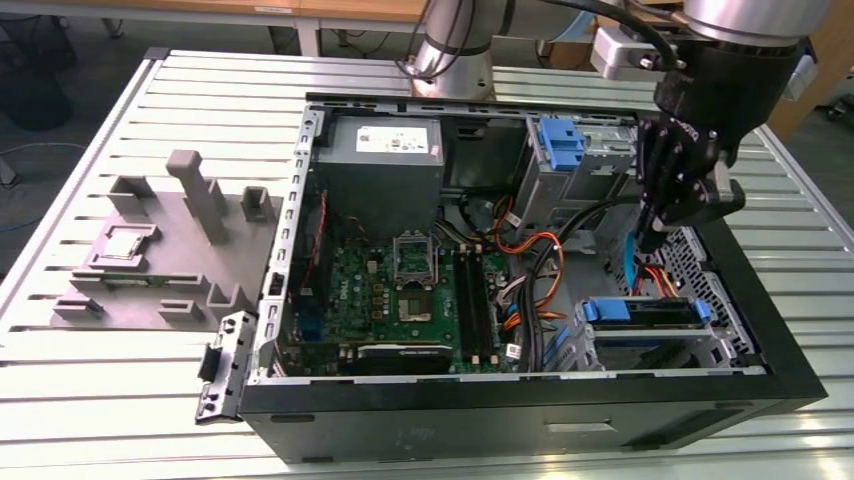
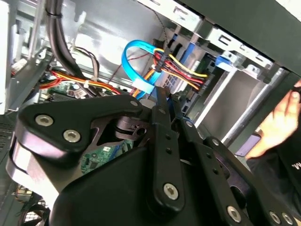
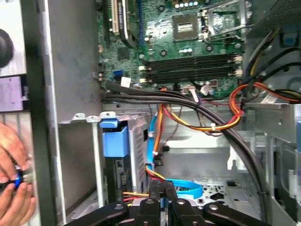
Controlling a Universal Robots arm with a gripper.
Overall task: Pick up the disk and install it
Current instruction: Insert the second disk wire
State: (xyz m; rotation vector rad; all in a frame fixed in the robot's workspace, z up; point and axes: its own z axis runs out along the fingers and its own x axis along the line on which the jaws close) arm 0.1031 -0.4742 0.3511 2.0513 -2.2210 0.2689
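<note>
The disk (image 1: 642,312), a silver drive in a blue bracket, sits in the drive cage at the near corner of the open computer case (image 1: 534,395), on the exterior view's right. In the first wrist view the disk (image 3: 137,149) stands edge-on behind its blue tab, with red and yellow wires running to its end. My gripper (image 1: 651,238) hangs inside the case just above and beyond that cage. In both wrist views the black fingers lie close together, shut, with nothing clearly between them (image 3: 164,186) (image 2: 162,94). A light-blue flat cable (image 3: 187,188) loops right by the fingertips.
Orange, red and black cable bundles (image 3: 221,125) cross the case beside the motherboard (image 1: 400,290). A second blue bracket (image 1: 562,142) sits in the far bay. A grey fixture (image 1: 160,250) holding a small chip lies outside the case. A person's hand (image 3: 11,174) is at the case's edge.
</note>
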